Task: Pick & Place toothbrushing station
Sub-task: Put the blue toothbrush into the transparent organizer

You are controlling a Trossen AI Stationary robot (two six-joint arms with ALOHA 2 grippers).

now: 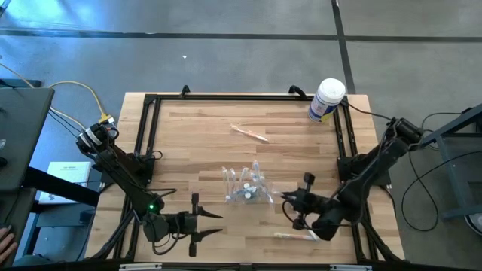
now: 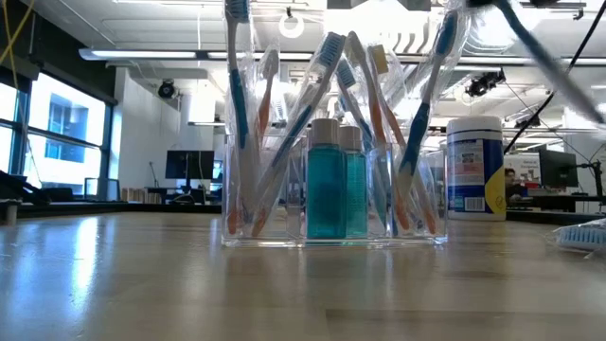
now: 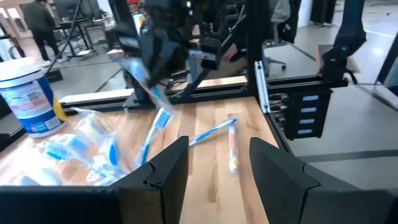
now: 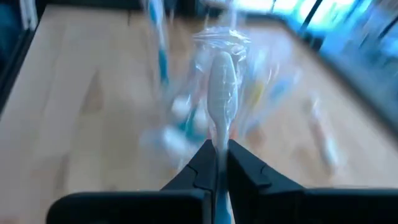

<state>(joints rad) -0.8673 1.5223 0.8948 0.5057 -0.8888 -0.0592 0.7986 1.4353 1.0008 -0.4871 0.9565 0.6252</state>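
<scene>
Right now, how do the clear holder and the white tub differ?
The holder is see-through and boxy; the tub is opaque white, round, with a blue label. The holder is packed with toothbrushes and teal bottles; the tub is capped. The holder sits mid-table near the right pincer; the tub stands at the far right corner. Both stand upright on the wood table.

The high view looks straight down on the whole table (image 1: 226, 143); the low view sits at tabletop level, close to the holder (image 2: 331, 189); both share it.
</scene>
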